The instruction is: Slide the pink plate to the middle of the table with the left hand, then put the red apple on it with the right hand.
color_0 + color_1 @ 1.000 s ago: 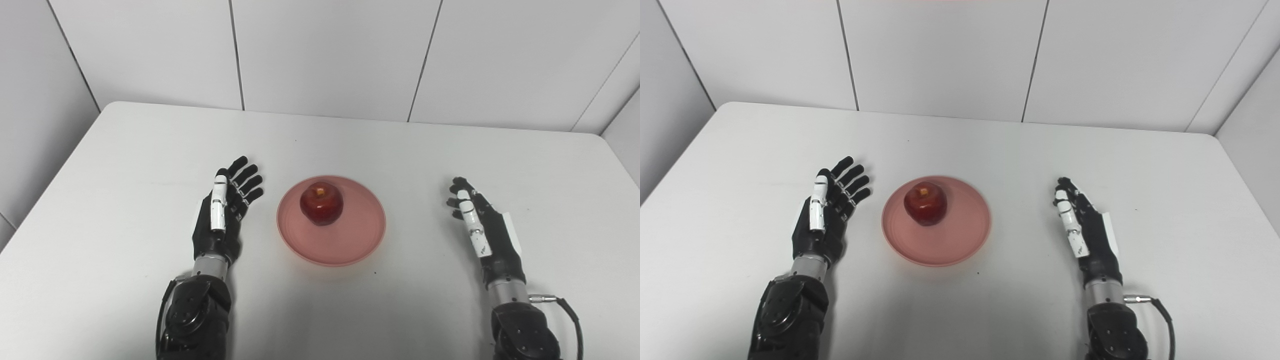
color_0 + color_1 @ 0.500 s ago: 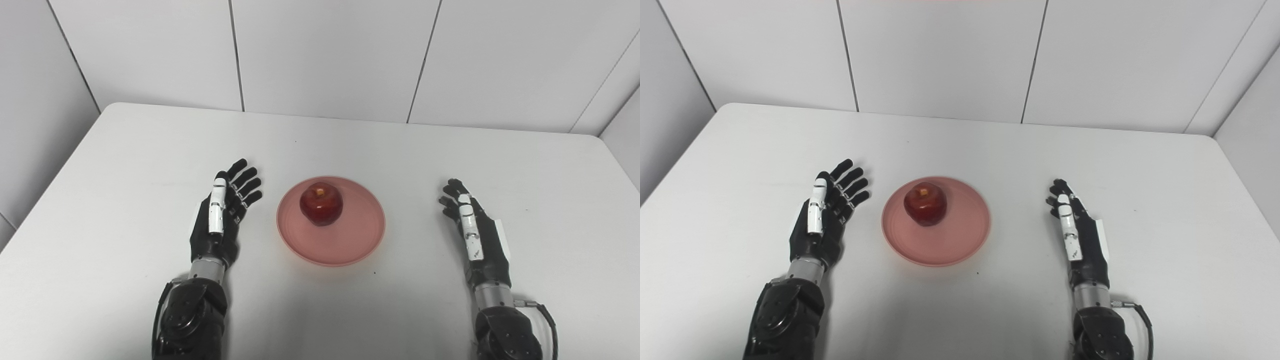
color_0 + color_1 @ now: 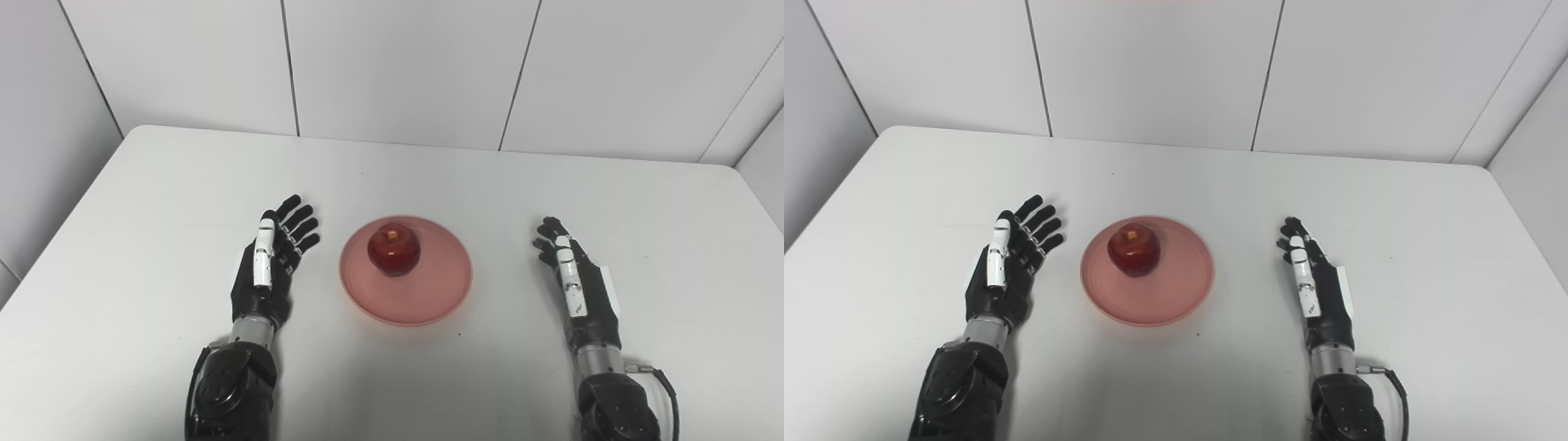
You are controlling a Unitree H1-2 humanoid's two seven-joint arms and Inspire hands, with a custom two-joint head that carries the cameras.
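We see the red apple (image 3: 394,248) sitting upright, stem hollow up, on the pink plate (image 3: 429,300), toward the plate's far left part rather than its centre. The plate lies flat on the white table (image 3: 429,177), between our two hands and touching neither.

Our left hand (image 3: 269,263) is near the plate's left rim, just off it, palm turned toward the plate, fingers spread wide and straight, pointing away and a little toward the plate; it holds nothing. Our right hand (image 3: 579,278) stands farther off the plate's right rim, on its edge with the palm facing the plate. Its fingers are loosely curled at the tips but apart, and it grips nothing.

Beyond the table rise white wall panels (image 3: 404,67).
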